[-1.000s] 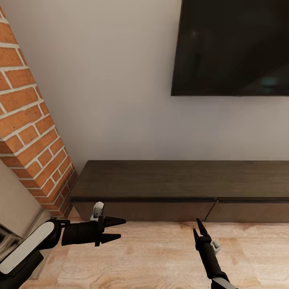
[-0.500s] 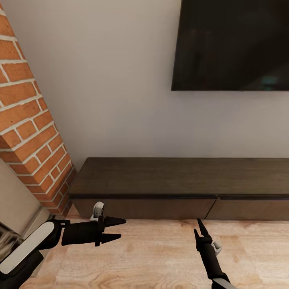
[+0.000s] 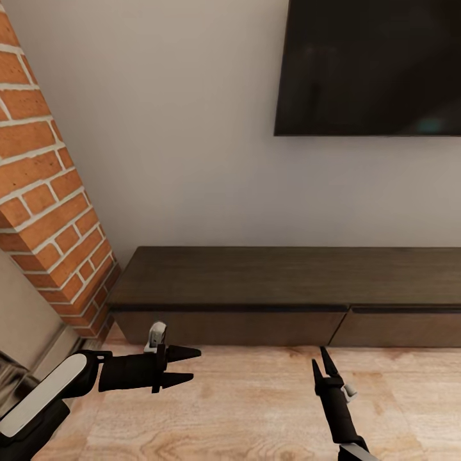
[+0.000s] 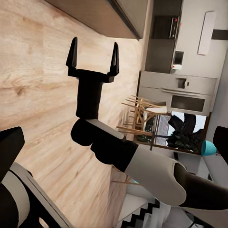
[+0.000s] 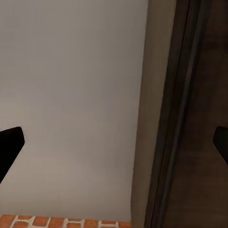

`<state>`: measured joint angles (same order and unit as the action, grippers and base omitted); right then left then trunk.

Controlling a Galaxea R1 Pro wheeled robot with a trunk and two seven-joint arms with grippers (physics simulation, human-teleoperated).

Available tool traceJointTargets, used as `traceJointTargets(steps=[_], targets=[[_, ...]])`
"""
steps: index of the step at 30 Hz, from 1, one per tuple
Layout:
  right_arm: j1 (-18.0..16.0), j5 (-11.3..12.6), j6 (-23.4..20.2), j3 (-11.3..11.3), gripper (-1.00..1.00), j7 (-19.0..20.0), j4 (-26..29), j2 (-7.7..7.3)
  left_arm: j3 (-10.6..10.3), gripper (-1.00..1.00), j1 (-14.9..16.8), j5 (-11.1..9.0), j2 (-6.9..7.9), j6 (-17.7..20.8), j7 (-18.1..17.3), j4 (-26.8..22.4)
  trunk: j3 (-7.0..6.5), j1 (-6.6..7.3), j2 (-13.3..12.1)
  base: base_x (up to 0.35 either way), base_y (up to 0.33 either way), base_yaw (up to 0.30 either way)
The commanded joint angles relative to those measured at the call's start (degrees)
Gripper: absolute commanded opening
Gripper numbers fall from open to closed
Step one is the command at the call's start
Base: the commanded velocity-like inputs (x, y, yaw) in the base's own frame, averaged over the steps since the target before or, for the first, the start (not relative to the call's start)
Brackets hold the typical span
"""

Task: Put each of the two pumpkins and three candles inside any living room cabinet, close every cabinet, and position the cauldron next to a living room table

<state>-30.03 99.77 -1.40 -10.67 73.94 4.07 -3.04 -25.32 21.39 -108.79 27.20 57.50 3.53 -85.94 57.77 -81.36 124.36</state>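
facing the closed cabinet [image 3: 288, 288] with both jaws released, empty

left gripper [image 3: 186, 366] and right gripper [image 3: 323, 365] poised over wood floor [image 3: 243, 410]; cabinet fronts shut just beyond the jaws; dark screen [image 3: 371, 64] above

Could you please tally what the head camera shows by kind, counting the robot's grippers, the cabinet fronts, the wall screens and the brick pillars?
Grippers: 2, left gripper and right gripper
Cabinet fronts: 2, left front and right front
Wall screens: 1, dark screen
Brick pillars: 1, brick pillar
Total: 6

Pale wall [image 3: 192, 128], brick column [image 3: 45, 192], wood floor [image 3: 256, 410].
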Motion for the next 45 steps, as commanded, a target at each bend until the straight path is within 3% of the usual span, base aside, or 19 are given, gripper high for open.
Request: traceJointTargets(steps=[1,45], targets=[[-0.03,0.56,-0.16,-0.48,1.00,0.19,-0.06,0.01,-0.08,1.00,0.05,-0.54,0.04,0.04,0.38,-0.02,0.23,-0.22,0.44,0.000,0.000,0.000],[-0.03,0.14,0.74,-0.67,1.00,0.52,-0.29,0.15,-0.16,1.00,0.05,-0.54,-0.11,0.05,0.37,-0.02,8.13,-9.88,18.08,0.000,0.000,0.000]])
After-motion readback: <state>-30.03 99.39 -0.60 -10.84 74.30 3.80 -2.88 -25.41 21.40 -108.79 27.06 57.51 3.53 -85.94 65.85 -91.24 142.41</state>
